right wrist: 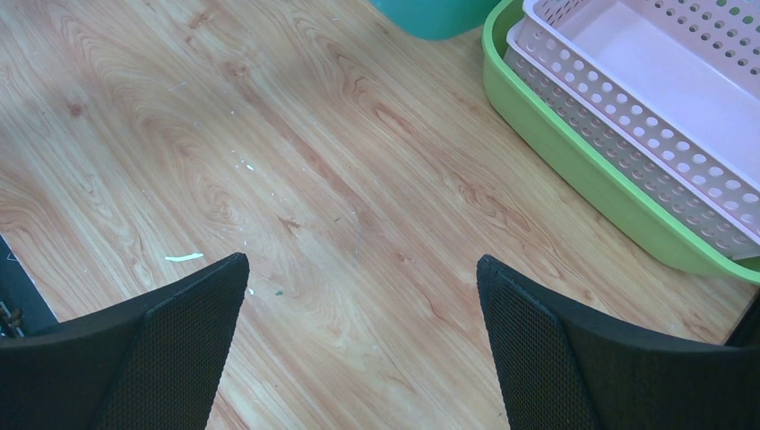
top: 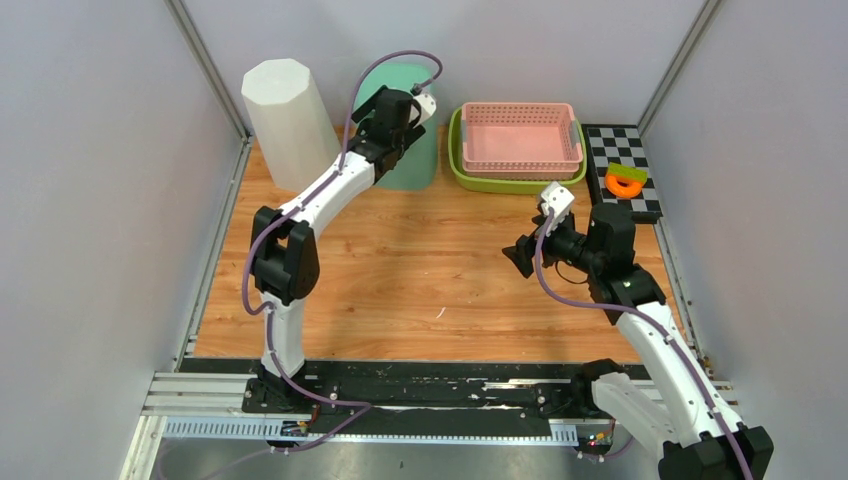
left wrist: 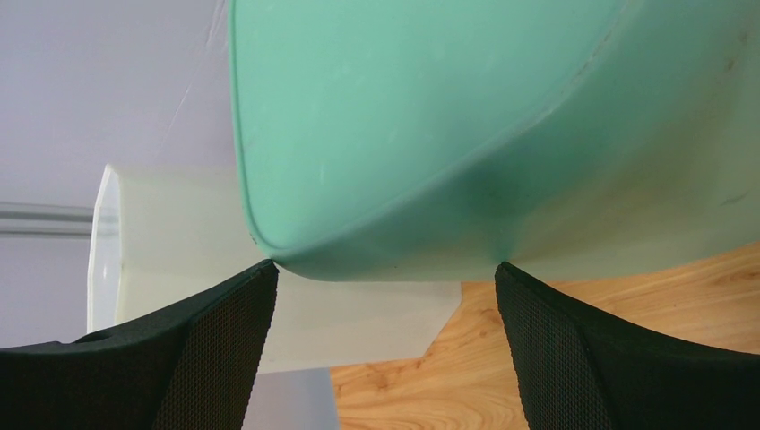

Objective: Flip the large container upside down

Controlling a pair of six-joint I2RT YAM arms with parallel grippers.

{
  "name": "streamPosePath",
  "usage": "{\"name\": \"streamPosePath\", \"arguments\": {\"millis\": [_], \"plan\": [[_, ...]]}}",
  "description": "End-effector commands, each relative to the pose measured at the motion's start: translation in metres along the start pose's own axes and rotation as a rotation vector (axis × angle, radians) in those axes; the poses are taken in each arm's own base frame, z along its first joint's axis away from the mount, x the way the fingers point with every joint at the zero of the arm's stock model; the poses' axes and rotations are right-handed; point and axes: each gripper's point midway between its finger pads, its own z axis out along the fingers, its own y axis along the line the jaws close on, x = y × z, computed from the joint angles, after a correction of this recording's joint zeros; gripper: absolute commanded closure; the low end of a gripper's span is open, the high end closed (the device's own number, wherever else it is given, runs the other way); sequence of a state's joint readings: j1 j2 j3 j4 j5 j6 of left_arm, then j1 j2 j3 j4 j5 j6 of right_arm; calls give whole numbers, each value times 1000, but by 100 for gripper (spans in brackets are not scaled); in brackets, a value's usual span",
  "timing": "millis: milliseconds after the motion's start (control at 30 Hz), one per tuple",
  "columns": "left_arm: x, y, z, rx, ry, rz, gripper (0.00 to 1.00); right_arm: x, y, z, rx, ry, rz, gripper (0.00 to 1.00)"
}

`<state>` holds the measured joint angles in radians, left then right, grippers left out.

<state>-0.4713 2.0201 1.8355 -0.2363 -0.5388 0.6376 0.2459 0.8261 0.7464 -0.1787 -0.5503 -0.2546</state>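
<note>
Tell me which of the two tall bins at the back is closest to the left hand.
The green bin, just right of the white bin. The open left hand is right up against it; the white one stands aside.

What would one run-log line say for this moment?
left tool: open, at green container | right tool: open, empty, over table | grip: none yet
</note>
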Motion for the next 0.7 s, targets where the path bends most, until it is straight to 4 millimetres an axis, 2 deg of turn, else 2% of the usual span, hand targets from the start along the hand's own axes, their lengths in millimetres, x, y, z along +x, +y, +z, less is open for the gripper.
{"name": "streamPosePath", "arguments": {"millis": [0, 667], "plan": [[-1, 4, 8, -17, 10, -41, 8, 4, -1, 1, -3, 2, 13, 0], [-10, -8, 8, 50, -10, -126, 10, 3, -2, 0, -1, -1, 13, 0]]}}
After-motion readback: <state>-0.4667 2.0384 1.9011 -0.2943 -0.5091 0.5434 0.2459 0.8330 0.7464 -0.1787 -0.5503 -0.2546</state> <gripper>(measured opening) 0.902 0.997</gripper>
